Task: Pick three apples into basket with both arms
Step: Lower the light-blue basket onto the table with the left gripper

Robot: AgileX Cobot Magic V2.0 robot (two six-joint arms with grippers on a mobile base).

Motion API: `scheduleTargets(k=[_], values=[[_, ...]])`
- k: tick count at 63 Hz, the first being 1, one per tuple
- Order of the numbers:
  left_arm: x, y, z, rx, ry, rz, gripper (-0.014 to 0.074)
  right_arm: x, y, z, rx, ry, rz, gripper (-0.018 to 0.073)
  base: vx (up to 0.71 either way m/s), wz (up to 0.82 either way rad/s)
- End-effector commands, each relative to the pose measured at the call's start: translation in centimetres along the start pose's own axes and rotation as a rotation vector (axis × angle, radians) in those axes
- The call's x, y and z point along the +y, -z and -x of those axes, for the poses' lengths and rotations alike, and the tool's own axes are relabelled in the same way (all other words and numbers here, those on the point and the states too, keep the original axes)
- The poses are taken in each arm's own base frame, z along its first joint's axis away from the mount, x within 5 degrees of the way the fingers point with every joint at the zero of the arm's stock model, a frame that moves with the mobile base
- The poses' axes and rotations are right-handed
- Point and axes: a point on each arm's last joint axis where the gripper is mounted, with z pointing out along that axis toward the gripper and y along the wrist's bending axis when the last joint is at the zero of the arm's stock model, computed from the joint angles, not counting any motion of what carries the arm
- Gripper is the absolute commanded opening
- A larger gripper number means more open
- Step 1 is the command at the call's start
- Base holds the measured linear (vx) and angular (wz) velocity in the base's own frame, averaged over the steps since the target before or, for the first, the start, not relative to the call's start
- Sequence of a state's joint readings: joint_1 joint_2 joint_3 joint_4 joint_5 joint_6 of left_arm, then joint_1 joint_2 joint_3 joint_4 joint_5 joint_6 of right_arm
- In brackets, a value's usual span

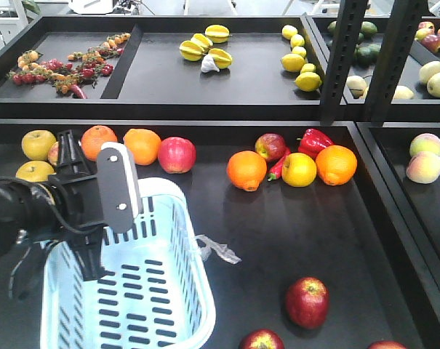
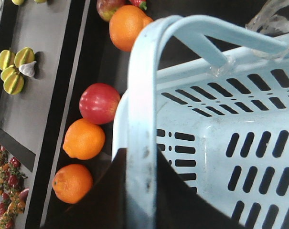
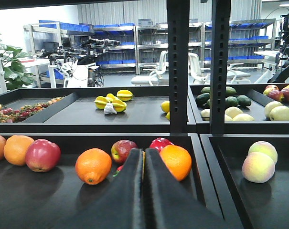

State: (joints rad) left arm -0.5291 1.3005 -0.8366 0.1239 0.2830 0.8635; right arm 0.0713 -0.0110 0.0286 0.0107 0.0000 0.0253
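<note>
Nothing's going into the basket yet. It's sitting at the near left corner of the worktop, and both the front and left wrist views are showing bare slotted plastic inside. So I'm calling it zero of three done and all three picks left.

The left pincer is looking clamped on the basket's hoop handle, with a dark finger hugging it on each side. The right pincer is closed down to a thin slit with nothing in it, and it's pointing at the fruit along the far edge.

The three apples are lying along the near edge, right of the basket and well apart from it. One apple is showing whole, a second apple is half cut off at the bottom, and only a sliver of the third apple is showing.

Counting up: one basket, two pincers, four oranges in the far row, three target apples, one pinkish-red apple and one more red apple back there.
</note>
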Motion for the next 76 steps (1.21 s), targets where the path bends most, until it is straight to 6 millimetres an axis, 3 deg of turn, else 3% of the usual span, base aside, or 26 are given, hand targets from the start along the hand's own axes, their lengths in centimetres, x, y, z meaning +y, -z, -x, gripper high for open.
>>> scheduleTargets(k=[1,19,39,59,76], values=[[1.6,0.4,1.2,-0.093,0.008,0.114,0.0004,0.0,0.0,0.2,-0.062,0.01,0.001,-0.0009,0.0,0.0],[1.5,-1.2,1.4,-0.118,-0.005,0.129,0.0038,0.0,0.0,0.2,-0.062,0.01,0.001,-0.0009,0.0,0.0],[1.9,-1.2,1.8,-0.158,-0.007,0.176,0.0043,0.0,0.0,0.2,-0.062,0.01,0.001,-0.0009,0.0,0.0],[1.5,-1.5,1.2,-0.101,-0.006,0.118,0.0043,0.0,0.0,0.2,-0.062,0.01,0.001,-0.0009,0.0,0.0],[0.8,-3.0,0.7,-0.125,-0.054,0.145,0.0045,0.0,0.0,0.2,-0.063,0.01,0.001,-0.0009,0.0,0.0]])
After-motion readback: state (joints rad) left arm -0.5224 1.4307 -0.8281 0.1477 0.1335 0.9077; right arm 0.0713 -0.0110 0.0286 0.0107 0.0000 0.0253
